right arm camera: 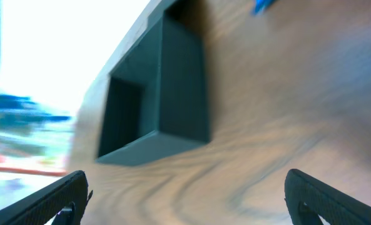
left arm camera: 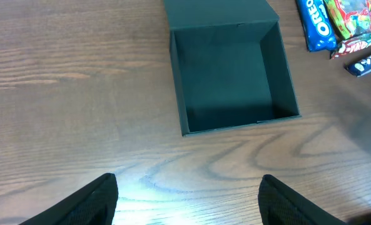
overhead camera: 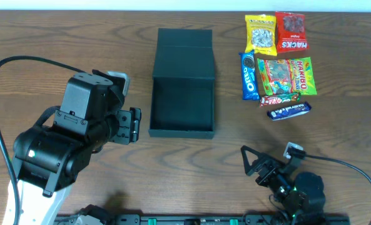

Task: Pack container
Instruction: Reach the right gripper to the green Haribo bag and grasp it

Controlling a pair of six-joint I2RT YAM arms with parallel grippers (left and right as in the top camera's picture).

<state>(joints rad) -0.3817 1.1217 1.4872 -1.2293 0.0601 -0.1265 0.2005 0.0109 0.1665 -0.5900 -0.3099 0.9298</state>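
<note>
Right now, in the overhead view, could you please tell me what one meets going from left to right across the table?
left gripper → container → Oreo packet → Haribo bag. Items whose left-to-right place overlaps these are left out.

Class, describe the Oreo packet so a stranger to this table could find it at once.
Start at the open black box mid-table; snack packets cluster to its right. The Oreo packet is the one nearest the box: narrow, blue, white-lettered, unlike its yellow, red and green neighbours.
</note>
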